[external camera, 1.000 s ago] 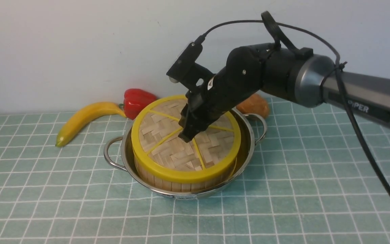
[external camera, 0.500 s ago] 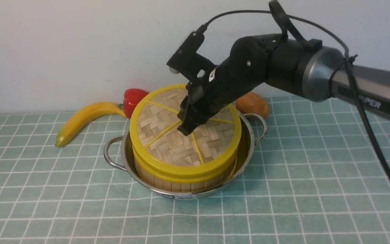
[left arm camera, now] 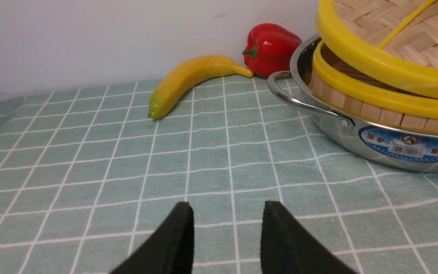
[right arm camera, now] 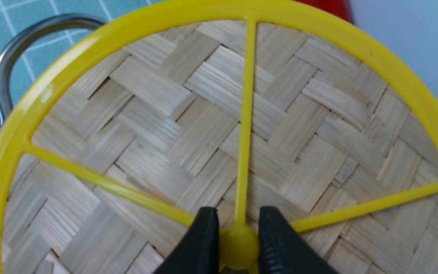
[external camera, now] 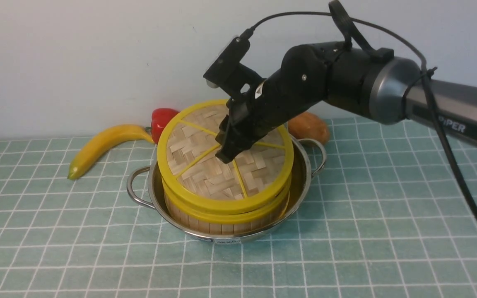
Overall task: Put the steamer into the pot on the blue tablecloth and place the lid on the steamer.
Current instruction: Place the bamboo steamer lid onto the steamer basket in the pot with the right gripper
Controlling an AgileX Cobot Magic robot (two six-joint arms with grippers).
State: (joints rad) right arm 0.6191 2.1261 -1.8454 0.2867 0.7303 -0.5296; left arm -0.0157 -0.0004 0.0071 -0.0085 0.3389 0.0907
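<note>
The steamer [external camera: 222,221] stands in the pot [external camera: 301,186] on the blue tablecloth [external camera: 367,231]. The lid [external camera: 197,165] hangs just above the steamer's yellow rim, slightly tilted, with a gap between the two rims. My right gripper [external camera: 224,157] is shut on the lid's centre hub [right arm camera: 238,243]; its fingers [right arm camera: 203,243] flank it. The left wrist view shows the lid [left arm camera: 394,23] over the steamer [left arm camera: 375,110] in the pot [left arm camera: 394,140]. My left gripper [left arm camera: 226,217] is open and empty, low over the cloth on the pot's left. The steamer's food is hidden.
A banana [external camera: 102,145] and a red pepper [external camera: 162,120] lie behind the pot on the left, by the wall. A brown-orange rounded food item [external camera: 309,128] lies behind the pot's right handle [external camera: 319,155]. The right arm's cable hangs at the right.
The right gripper has risen a little with the lid in it. The lid sat flush on the steamer a second ago; now a gap shows between the two yellow rims.
</note>
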